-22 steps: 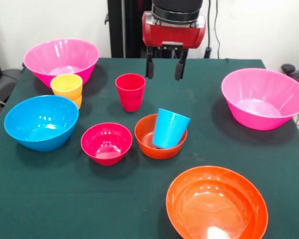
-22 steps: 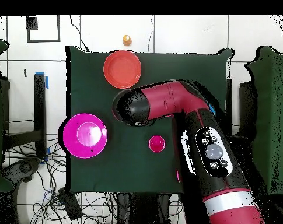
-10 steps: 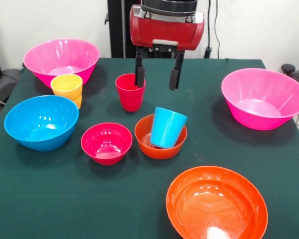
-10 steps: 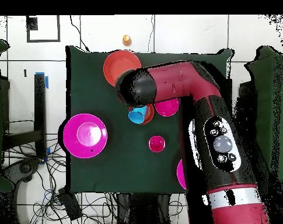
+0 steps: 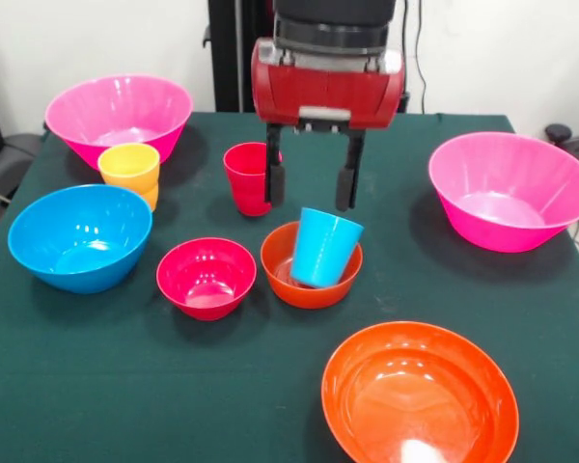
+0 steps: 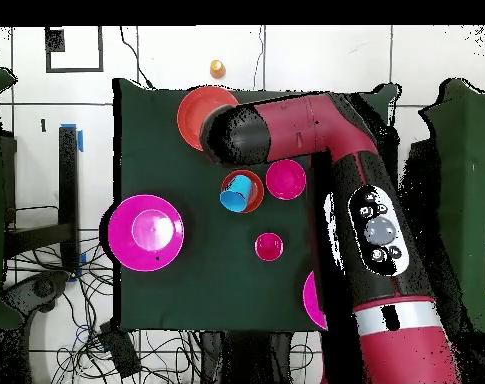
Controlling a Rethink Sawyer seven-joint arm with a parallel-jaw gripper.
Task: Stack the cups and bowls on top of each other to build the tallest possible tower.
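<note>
We see our gripper [image 5: 310, 187] hanging with its two black fingers [image 5: 276, 177] spread wide and nothing between them. Just below the gap, the blue cup [image 5: 324, 248] leans tilted inside the small orange bowl [image 5: 286, 277]; the fingers do not touch it. Right behind the finger at picture-left stands the red cup [image 5: 247, 176], upright and partly hidden by that finger.

Below the gripper and to picture-left sits the small crimson bowl [image 5: 206, 277], just beside the orange one. Further out on that side are the blue bowl [image 5: 79, 236], the yellow cup [image 5: 129, 166] nested on an orange cup, and a large pink bowl [image 5: 118, 114] behind them. Well off to picture-right rests the second pink bowl [image 5: 510, 189]. Nearest the camera, well below the gripper, lies the wide orange bowl [image 5: 420, 394].

From above, our arm [image 6: 316, 140] covers part of the green table [image 6: 216, 290].
</note>
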